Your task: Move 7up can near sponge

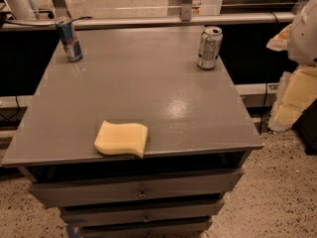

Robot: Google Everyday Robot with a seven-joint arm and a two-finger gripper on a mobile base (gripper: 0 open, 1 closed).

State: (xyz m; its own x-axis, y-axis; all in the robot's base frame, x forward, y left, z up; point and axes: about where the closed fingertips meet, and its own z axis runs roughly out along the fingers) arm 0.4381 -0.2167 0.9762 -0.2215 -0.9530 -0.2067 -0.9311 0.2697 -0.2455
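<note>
7up can (209,47): upright, far right of worktop (148,83), well apart from sponge (122,139) (at near edge).
claw (303,31): off right edge; open.
risk: can is likely tipped if clipped sideways.

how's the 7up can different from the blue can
The 7up can is silvery-white with green and wider; the blue-and-silver can is slimmer. The 7up can stands back right, the blue-and-silver can back left. Both stand upright. The gripper is beyond the table's right edge.
</note>
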